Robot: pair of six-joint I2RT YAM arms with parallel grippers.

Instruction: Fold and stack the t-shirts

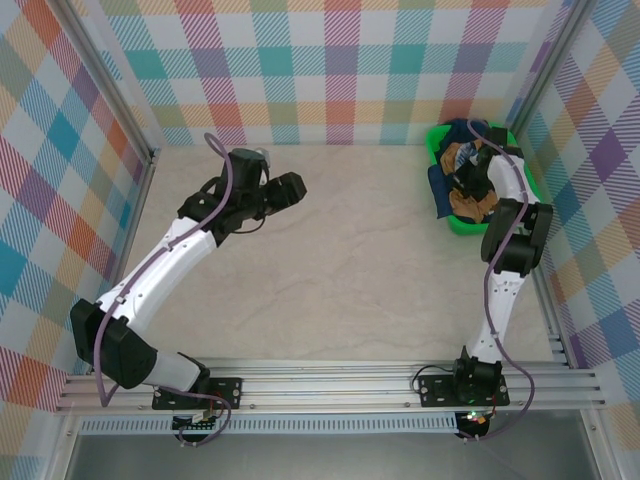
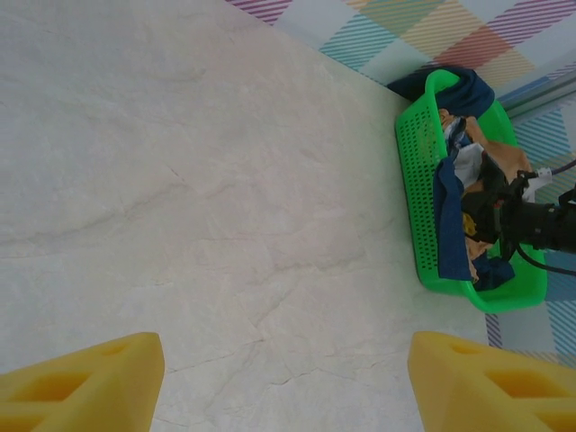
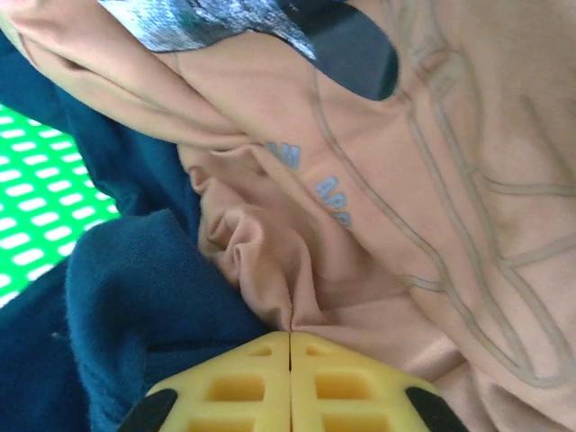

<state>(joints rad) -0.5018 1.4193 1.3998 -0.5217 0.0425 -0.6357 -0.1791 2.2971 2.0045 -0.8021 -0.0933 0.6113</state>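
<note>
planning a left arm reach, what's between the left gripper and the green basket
That stretch is bare tabletop, left gripper to green basket, seen in the left wrist view.

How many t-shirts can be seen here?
2. Both in the green basket: the tan shirt, pinched by the right gripper, and the navy shirt beside it. More may be buried.

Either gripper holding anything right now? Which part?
Right gripper is shut on a bunched fold of the tan shirt in the basket. Left gripper is open over bare table, holding nothing.
</note>
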